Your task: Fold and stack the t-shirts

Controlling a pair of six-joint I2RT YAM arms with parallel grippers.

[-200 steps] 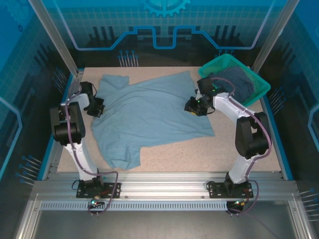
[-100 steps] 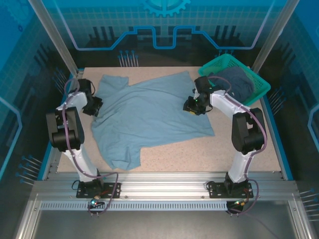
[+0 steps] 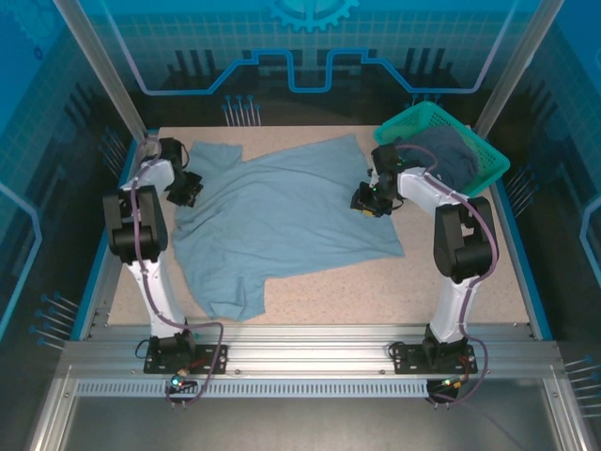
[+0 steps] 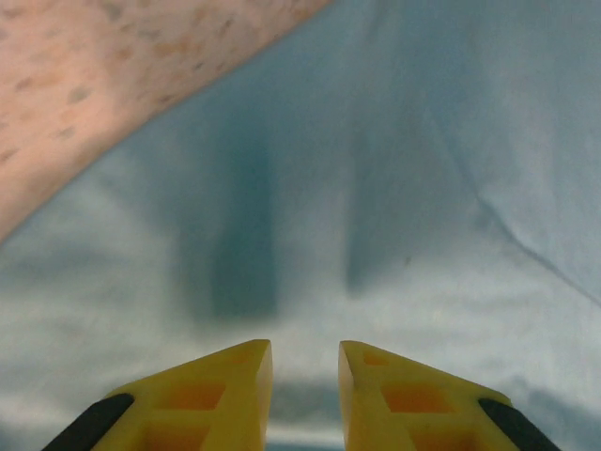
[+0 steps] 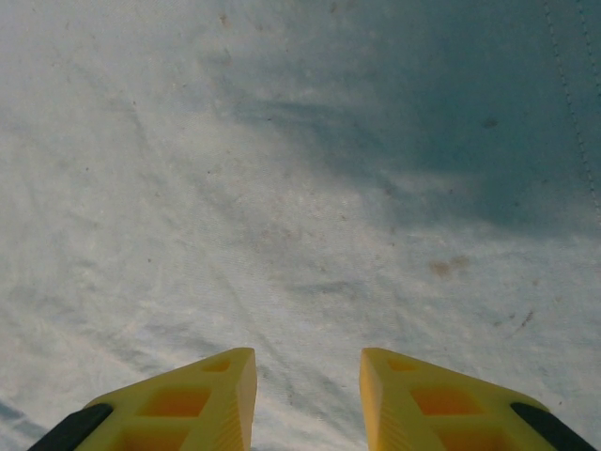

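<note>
The pale tee (image 3: 282,221) lies spread open on the table (image 3: 385,249), taking up most of its middle. One sleeve points to the far left corner and another part reaches toward the near edge. The dark tee (image 3: 451,155) sits bunched in the basket (image 3: 413,117) at the far right corner, well apart from the left arm.

The left gripper (image 3: 184,193) is low at the pale tee's left edge, just near of the far sleeve. In the left wrist view its yellow fingers (image 4: 225,376) stand a narrow gap apart over the cloth with nothing between them, and bare table shows at the upper left.

The right gripper (image 3: 368,201) is low over the pale tee's right edge, just left of the basket. In the right wrist view its fingers (image 5: 413,395) stand somewhat wider apart above the cloth and grip nothing.
</note>
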